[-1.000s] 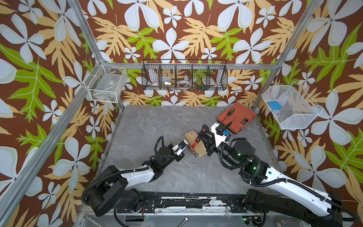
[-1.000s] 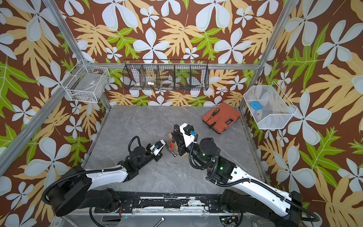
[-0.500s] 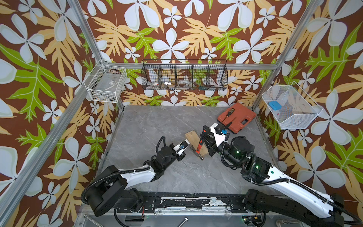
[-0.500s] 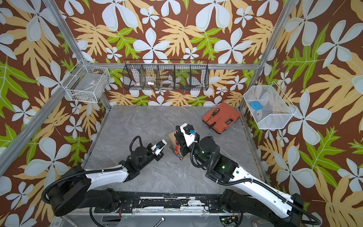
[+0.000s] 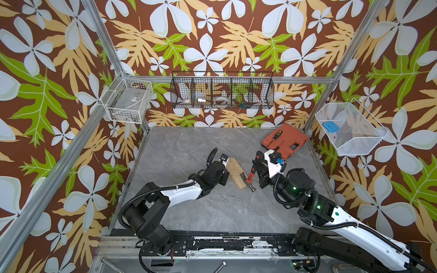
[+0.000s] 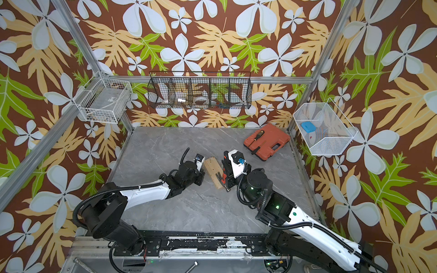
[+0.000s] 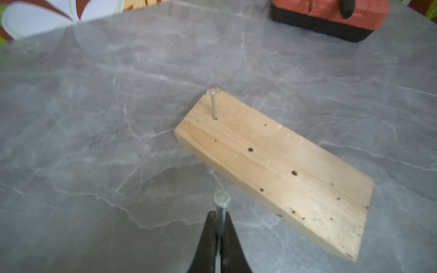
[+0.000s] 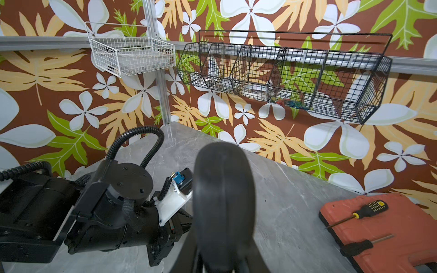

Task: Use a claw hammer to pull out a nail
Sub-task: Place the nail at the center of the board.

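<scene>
**Hammer** [image 5: 251, 173]: the right gripper [image 8: 223, 258] is clamped on its black handle, and the handle end fills the right wrist view. In both top views the steel head overlaps the near end of the block [image 7: 272, 170] but hangs in the air, with the shaft rising back toward the gripper. The head does not touch the wood.

**Nail** [image 7: 214, 105]: stands upright at the block's far corner with a long run of shank showing. It is at the opposite end from the hammer head.

**Left gripper** [image 7: 220, 216]: fingers are pressed together on a second, loose nail [image 7: 221, 201], whose head sticks out past the fingertips. The gripper sits just beside the block's far end, over the table [image 5: 189, 153].

**Surroundings:** the block lies flat and nothing pins it. The case [image 5: 286, 141] with a screwdriver [image 5: 275, 136] sits at the back right, apart.

**Judgement:** the step in hand is putting the loose nail aside; next comes getting the claw onto the standing nail.
- Carry the head along the block to the far corner.
- Slide the fork in low so the shank seats deep in the slot, under the nail head.
- Rock the handle back over the curved head, keeping the pivot on the wood.
- The block is light and free, so it will likely lift or skid. The left arm should press it down, which probably means putting the loose nail aside first.
- Lever slowly, because a long shank near the edge may bend or tip the block.
</scene>
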Available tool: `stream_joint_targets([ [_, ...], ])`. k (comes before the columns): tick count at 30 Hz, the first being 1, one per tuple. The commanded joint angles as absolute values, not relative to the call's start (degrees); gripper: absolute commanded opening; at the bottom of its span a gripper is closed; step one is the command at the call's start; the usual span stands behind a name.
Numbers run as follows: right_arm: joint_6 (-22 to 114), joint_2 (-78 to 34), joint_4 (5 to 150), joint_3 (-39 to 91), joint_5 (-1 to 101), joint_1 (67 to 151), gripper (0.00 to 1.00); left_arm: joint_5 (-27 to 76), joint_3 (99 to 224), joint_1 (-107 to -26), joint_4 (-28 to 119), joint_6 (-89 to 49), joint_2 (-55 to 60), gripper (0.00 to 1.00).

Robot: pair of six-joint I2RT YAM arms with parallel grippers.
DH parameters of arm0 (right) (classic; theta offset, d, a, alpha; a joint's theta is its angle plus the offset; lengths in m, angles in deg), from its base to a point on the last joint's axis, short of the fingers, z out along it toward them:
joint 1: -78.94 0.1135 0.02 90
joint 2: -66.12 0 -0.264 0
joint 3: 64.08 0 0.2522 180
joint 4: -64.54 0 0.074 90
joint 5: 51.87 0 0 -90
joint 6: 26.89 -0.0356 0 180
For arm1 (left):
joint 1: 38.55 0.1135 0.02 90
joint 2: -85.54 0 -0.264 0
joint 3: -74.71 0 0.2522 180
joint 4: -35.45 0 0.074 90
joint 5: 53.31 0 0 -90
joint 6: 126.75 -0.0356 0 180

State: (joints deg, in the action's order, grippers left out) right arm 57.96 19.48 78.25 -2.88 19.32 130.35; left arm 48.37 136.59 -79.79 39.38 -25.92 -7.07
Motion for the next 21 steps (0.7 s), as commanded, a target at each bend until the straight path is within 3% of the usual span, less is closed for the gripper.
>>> stream_joint_targets([
  [1, 57.8, 20.1, 74.3, -3.0, 16.8, 130.4, 0.00, 45.4, 136.9, -77.9, 43.9, -18.6, -8.3, 0.00],
  [21, 57.1, 18.3, 73.2, -3.3, 17.9, 130.4, 0.00, 44.6, 137.3, -76.0, 47.2, -14.5, -14.5, 0.08],
])
